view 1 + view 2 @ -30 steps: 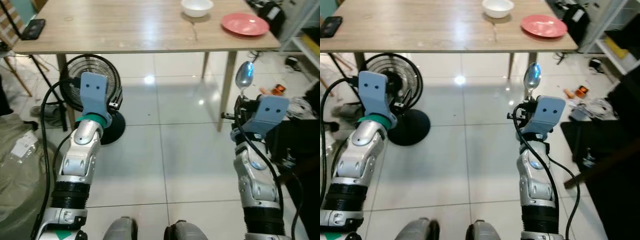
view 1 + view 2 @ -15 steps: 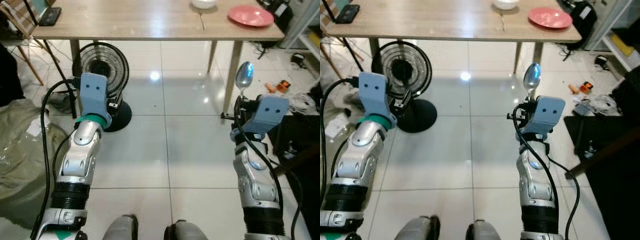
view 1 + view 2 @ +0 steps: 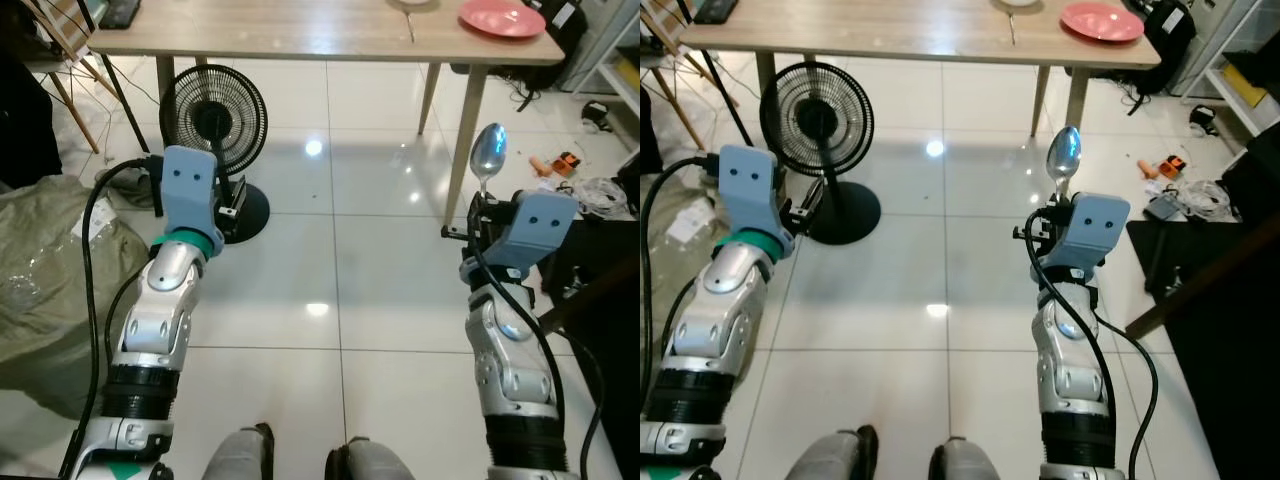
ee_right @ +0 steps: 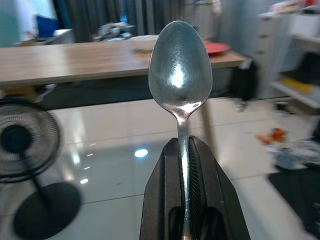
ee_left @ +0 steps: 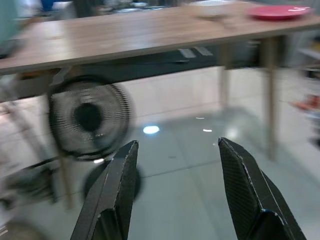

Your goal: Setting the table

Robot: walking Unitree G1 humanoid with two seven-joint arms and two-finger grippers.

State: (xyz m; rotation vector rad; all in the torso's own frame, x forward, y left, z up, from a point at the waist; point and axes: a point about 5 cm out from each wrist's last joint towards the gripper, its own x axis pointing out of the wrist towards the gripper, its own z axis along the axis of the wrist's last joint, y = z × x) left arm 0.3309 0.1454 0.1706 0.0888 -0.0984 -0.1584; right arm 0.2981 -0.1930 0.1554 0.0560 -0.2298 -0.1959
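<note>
My right gripper [image 4: 182, 150] is shut on the handle of a silver spoon [image 3: 488, 152], whose bowl [image 4: 180, 66] stands upright above the fingers. It hangs over the tiled floor, short of the wooden table [image 3: 300, 40]. On the table's far right lies a pink plate [image 3: 502, 17], with a white bowl [image 3: 1012, 3] at the picture's top edge beside it. My left gripper [image 5: 177, 165] is open with nothing between its fingers [image 5: 112, 190], held over the floor facing a black fan [image 3: 213, 110].
The standing fan [image 3: 816, 115] sits on the floor under the table's left half. A grey-green sack [image 3: 40, 270] lies at my left. Cables, small clutter [image 3: 565, 165] and a dark chair [image 3: 600, 270] crowd the right. A phone [image 3: 715, 10] lies on the table's left end.
The whole view has shifted: the table has slid toward the top of the picture and more floor shows below it. Both arms keep their pose, the spoon still held.
</note>
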